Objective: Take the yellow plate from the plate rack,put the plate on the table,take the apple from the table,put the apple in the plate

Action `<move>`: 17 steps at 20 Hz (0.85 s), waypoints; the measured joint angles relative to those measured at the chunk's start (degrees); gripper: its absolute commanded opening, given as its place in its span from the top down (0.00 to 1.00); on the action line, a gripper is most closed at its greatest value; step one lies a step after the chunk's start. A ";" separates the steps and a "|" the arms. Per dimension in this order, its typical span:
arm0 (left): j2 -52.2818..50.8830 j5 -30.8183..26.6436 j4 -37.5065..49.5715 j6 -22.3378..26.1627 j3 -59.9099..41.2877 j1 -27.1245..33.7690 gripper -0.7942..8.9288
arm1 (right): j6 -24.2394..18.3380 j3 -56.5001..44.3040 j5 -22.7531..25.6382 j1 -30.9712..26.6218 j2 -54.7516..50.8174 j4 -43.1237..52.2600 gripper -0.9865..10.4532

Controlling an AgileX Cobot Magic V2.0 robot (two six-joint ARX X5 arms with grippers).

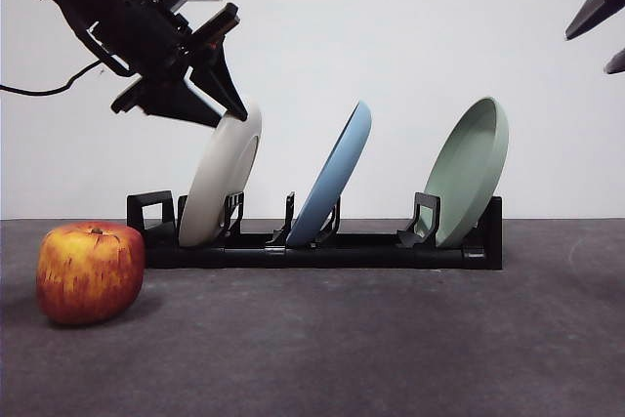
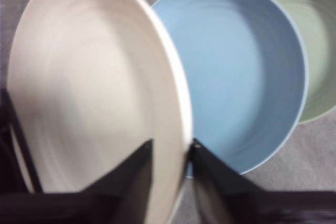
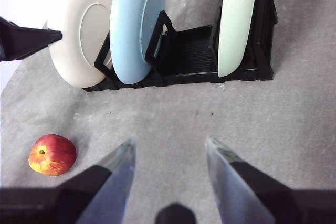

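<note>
3 plates stood leaning in the plate rack: the yellow plate at the end nearest the apple, a light blue plate in the middle slot, a sage green plate at the far end; the yellow plate's lower edge was still seated in its holder, so the first step was not yet done.

The main risk, as I judged it, lay in the grip itself; the left gripper had only the thin upper rim between its jaws, and a matte plate held by so little could swing or slip once its weight came off the rack; a lift drawn sideways rather than up along the slot could catch the holder and drag the rack, or tip the yellow plate against the light blue plate just beside it. The apple lay on the table near that end of the rack, apart from it; a dropped plate could land on it or knock it rolling.

The left gripper's 2 jaws straddled the rim of the yellow plate, 1 on each face, narrowed to about the rim's thickness and seemingly clamped on it. The right gripper hung well apart above bare table, jaws partly open and holding nothing.
</note>
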 measured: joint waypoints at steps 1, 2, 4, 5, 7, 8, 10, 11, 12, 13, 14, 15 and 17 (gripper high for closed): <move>-0.04 0.13 0.52 0.52 0.02 -0.22 0.93 | 0.00 0.00 0.00 0.00 0.00 0.00 0.72; -0.07 0.33 1.16 0.94 0.04 -0.46 0.93 | 0.00 0.00 0.00 0.00 0.00 0.00 0.72; -0.04 0.63 0.00 1.25 1.03 -0.98 0.93 | -0.02 0.00 0.11 0.00 0.00 -0.02 0.72; -0.02 0.57 -1.70 1.27 2.05 -1.11 0.93 | 0.00 0.00 0.13 0.00 0.00 0.00 0.72; 0.02 0.42 -5.29 1.53 5.22 -1.81 0.93 | -0.02 0.00 0.13 0.00 0.00 0.00 0.72; 0.02 0.39 -7.32 2.03 7.28 -2.27 0.93 | -0.02 0.00 0.13 0.00 0.00 0.00 0.72; 0.02 0.11 -12.68 3.61 12.20 -3.37 0.93 | 0.00 0.00 0.13 0.00 0.00 0.00 0.72; 0.02 0.04 -15.89 4.66 14.95 -4.04 0.93 | 0.00 0.00 0.13 0.00 0.00 -0.02 0.72; 0.02 -0.04 -19.32 5.88 17.81 -4.74 0.93 | 0.00 0.00 0.15 0.00 0.00 0.00 0.72; 0.02 -0.52 -23.04 7.15 20.83 -5.44 0.93 | 0.00 0.00 0.15 0.00 0.00 0.00 0.72; 0.02 -0.39 -27.28 8.55 24.15 -6.25 0.93 | 0.00 0.00 0.15 0.00 0.00 0.00 0.72; 0.00 -0.52 -31.28 9.94 27.04 -7.15 0.93 | 0.00 0.00 0.15 0.00 0.00 0.00 0.72; -0.35 -0.59 -39.26 12.83 31.43 -9.38 0.93 | -0.02 0.00 0.15 0.00 0.00 0.00 0.72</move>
